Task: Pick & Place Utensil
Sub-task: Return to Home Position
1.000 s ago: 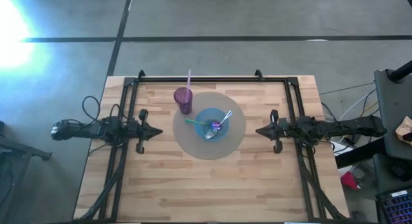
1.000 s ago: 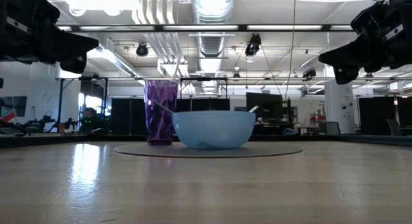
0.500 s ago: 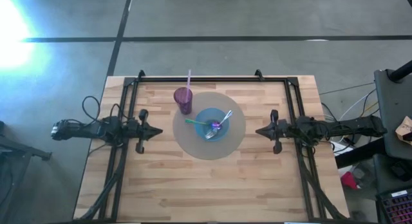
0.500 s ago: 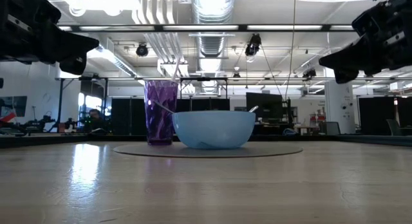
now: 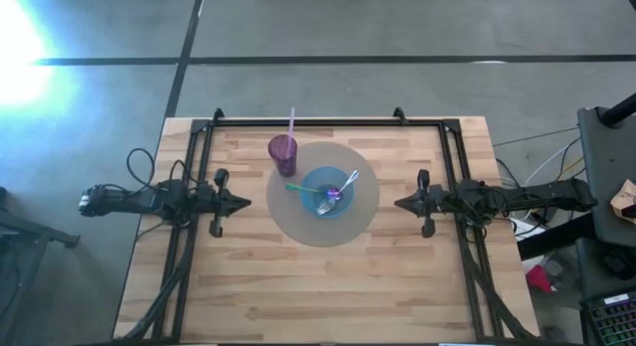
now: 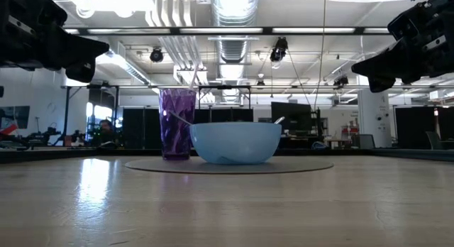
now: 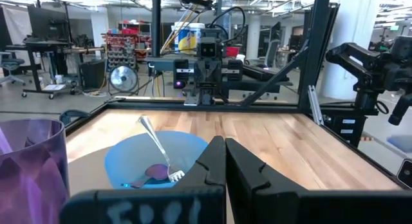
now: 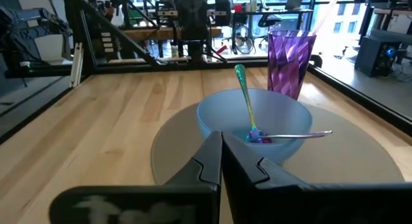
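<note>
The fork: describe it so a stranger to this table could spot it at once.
On the wooden table, a round gray mat holds a blue bowl beside a purple cup. Two utensils lie in the bowl; the fork is the plain silver one, unlike the green-handled spoon.

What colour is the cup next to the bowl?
The cup is violet, shown best in the right wrist view.

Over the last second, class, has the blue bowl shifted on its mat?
No. The blue bowl still sits at the same spot on the gray mat, right of the violet cup in the low view.
</note>
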